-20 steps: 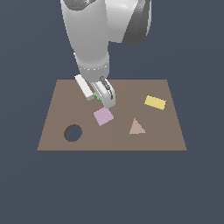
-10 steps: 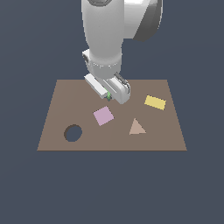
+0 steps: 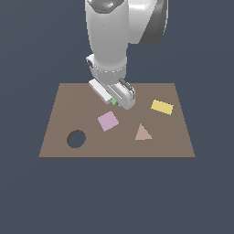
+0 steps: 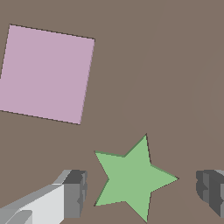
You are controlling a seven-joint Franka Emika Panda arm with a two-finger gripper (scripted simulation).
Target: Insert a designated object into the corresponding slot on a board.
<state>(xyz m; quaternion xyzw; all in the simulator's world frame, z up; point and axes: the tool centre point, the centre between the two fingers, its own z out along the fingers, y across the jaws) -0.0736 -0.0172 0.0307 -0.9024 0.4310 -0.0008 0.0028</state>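
On the board (image 3: 64,105), the star piece (image 4: 131,178) lies between the spread fingers (image 4: 74,192), with the square (image 3: 108,120) just beside. The round hole (image 3: 76,139) sits at the exterior view's near left, the triangle (image 3: 143,133) and rectangle (image 3: 162,107) at its right.

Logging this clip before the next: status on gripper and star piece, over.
Gripper open, fingers either side of green star, not touching. Star flat on board. Pink square close by, clear of fingers.
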